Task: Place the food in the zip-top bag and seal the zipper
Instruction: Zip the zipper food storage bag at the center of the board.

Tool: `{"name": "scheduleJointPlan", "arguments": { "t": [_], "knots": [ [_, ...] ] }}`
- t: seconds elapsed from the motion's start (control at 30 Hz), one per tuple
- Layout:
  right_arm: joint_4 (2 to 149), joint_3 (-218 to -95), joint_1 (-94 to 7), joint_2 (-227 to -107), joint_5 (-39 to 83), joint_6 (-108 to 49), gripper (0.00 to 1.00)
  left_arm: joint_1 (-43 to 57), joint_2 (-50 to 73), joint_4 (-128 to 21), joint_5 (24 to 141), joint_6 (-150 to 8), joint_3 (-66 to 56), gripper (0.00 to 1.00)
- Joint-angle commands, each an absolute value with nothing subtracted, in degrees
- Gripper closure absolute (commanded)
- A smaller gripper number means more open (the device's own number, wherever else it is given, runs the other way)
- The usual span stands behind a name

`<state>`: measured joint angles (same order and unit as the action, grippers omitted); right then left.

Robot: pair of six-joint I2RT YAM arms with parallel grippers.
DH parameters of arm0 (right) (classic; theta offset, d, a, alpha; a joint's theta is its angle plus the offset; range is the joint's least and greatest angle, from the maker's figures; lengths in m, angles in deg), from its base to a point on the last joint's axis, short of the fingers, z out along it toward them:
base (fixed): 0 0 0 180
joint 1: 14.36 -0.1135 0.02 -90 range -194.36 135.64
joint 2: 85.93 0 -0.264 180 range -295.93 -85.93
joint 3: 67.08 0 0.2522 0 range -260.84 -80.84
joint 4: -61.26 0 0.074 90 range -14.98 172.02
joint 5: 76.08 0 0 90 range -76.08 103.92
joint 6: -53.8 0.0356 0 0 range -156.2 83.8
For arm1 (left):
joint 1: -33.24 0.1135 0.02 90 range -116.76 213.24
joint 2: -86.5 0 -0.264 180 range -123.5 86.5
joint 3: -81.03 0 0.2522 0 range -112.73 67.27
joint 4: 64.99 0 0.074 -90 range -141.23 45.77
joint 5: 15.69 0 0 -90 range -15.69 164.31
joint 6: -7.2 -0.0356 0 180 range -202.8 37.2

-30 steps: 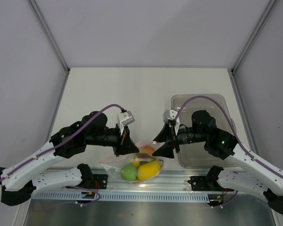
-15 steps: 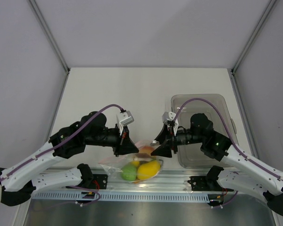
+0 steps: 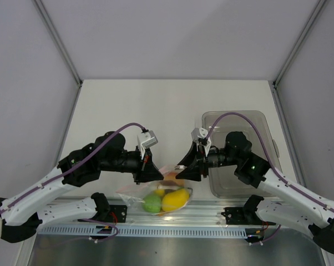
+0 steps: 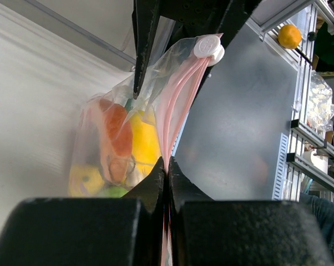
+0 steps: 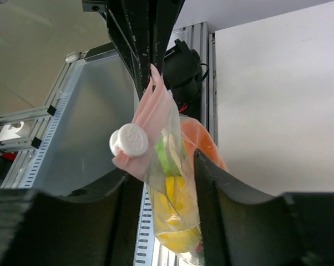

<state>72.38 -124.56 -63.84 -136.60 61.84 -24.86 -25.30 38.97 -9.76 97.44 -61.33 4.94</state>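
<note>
Top external: white table (image 3: 156, 105), grey walls (image 3: 156, 39), clear bin (image 3: 233, 123) by your right arm. Your left gripper (image 4: 167, 166) is pinched tight on the zipper (image 4: 178, 94), and the zip-top bag (image 4: 100, 138) with the food (image 4: 139, 138) stretches ahead of its fingertips. Your right gripper (image 5: 161, 166) sits parted around the bag's mouth, maybe touching it.

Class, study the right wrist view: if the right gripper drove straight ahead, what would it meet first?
Probably the zip-top bag, whose white slider sits between the open fingers of the right gripper. Just beyond, the left gripper pinches the zipper; depth there is unclear.
</note>
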Motion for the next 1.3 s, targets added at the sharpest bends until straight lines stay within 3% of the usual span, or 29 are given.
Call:
{"name": "scheduleJointPlan", "arguments": {
  "t": [0.0,0.07,0.17,0.27,0.33,0.37,0.43,0.47,0.57,0.63,0.77,1.07,1.2,1.27],
  "knots": [
    [68.16,-125.13,-63.5,-137.95,63.57,-23.81,0.59,-25.56,39.92,-11.24,98.3,-61.0,4.87,0.99],
    [67.99,-125.14,-63.5,-138.4,63.84,-23.63,0.66,-25.56,40.09,-11.15,98.22,-61.0,4.87,0.99],
    [66.33,-124.78,-63.5,-138.75,63.75,-22.49,1.0,-25.47,40.36,-11.15,98.3,-61.09,4.86,0.99],
    [65.44,-124.7,-63.41,-139.19,63.23,-20.82,1.0,-25.47,40.44,-11.06,97.78,-61.18,5.13,0.96],
    [64.47,-124.78,-63.41,-139.45,63.05,-18.54,1.0,-25.47,40.71,-11.15,96.64,-61.09,5.3,0.79],
    [63.6,-124.7,-63.49,-139.37,62.61,-16.97,1.0,-25.47,41.23,-11.24,96.02,-61.09,5.13,0.62],
    [62.45,-124.17,-64.02,-138.75,61.65,-15.46,1.0,-25.47,42.02,-11.68,94.79,-61.27,5.22,0.5],
    [61.93,-123.91,-64.2,-138.4,60.95,-14.76,1.0,-25.47,42.9,-12.11,94.18,-61.35,5.3,0.36],
    [62.62,-124.43,-65.34,-137.61,58.14,-13.0,1.0,-25.47,44.04,-13.96,91.46,-62.05,4.95,0.12],
    [63.67,-125.04,-66.82,-137.08,56.29,-12.82,1.0,-25.38,45.36,-15.88,88.48,-61.88,5.3,0.01],
    [67.53,-126.54,-69.64,-136.55,48.3,-13.44,1.0,-25.56,47.91,-21.23,82.67,-61.71,7.23,0.0],
    [74.13,-130.41,-71.93,-139.19,41.44,-12.47,1.0,-25.56,45.82,-27.59,87.05,-64.34,6.89,0.02],
    [74.22,-131.29,-72.63,-139.36,40.64,-11.68,1.0,-25.56,44.66,-27.5,87.14,-65.83,6.54,0.1],
    [74.75,-132.34,-72.72,-139.89,40.64,-11.5,1.0,-25.56,45.1,-27.5,86.09,-66.45,6.62,0.2]
  ]
}}
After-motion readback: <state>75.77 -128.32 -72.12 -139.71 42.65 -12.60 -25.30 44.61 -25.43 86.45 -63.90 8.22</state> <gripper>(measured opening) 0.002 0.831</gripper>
